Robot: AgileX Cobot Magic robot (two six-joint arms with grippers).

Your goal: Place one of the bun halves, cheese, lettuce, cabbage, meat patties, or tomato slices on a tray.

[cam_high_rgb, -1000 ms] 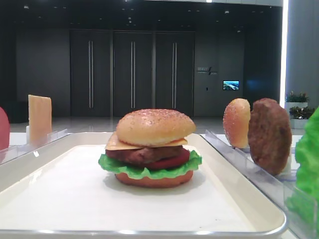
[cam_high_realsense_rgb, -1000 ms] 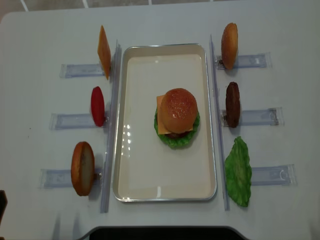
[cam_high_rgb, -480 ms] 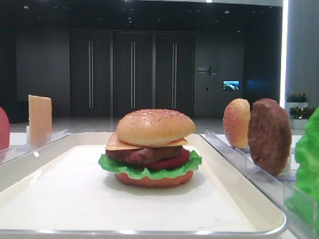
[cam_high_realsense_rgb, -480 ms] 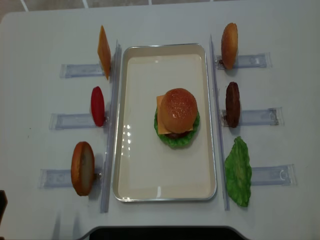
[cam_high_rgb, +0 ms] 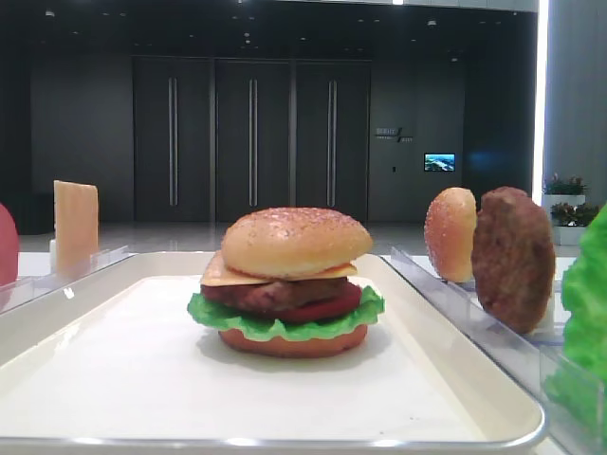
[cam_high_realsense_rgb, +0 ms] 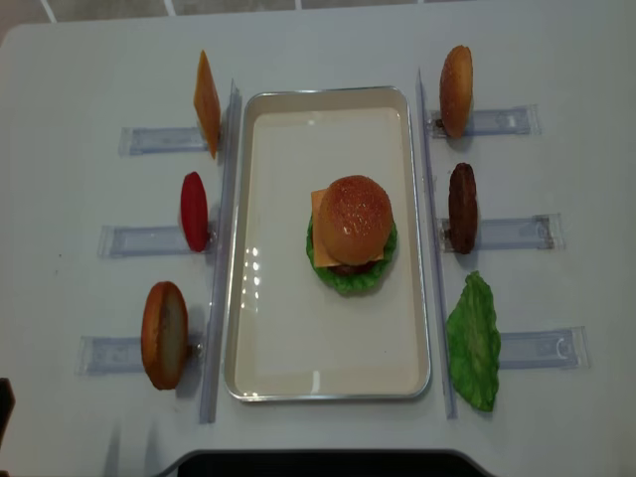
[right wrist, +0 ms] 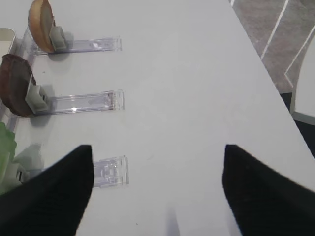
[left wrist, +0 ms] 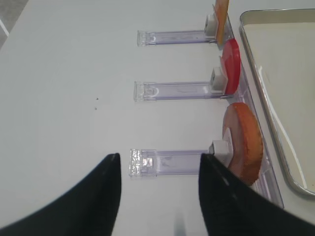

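**Cream-white tray carries a finished burger; nothing has shifted in the last second**

Cream-white and shiny-rimmed, the tray (cam_high_realsense_rgb: 328,373) is taken as the landmark. On it, a little right of its middle, a stacked burger (cam_high_realsense_rgb: 352,234) is seen: a seeded bun half (cam_high_rgb: 296,242) on top, cheese (cam_high_rgb: 220,272), a meat patty, a tomato slice and lettuce (cam_high_rgb: 285,322) beneath, and a bottom bun under all.

Compared with the earlier frames, no change is found: the stack, the racks and the spare pieces lie exactly as they did. From this it is judged that the placing is done, or paused, with both arms drawn back from the tray.

Right of the tray, spare pieces are held upright in clear racks: a bun half (cam_high_realsense_rgb: 456,77), a meat patty (cam_high_realsense_rgb: 462,207), and a lettuce leaf (cam_high_realsense_rgb: 474,342). Left of the tray stand a cheese slice (cam_high_realsense_rgb: 207,102), a tomato slice (cam_high_realsense_rgb: 194,211) and a reddish bun (cam_high_realsense_rgb: 165,334).

The right gripper (right wrist: 155,189) is seen with its jaws spread wide over bare table, right of the racks, holding nothing. The left gripper (left wrist: 160,191) is likewise spread and empty, left of the tray.

The right gripper is absent from the overhead view, and only a tip of the left one is seen at its left edge. In the wrist views only dark, blurred finger shapes are shown, cut off by the lower edge. The patty and tomato inside the stack are mostly covered.
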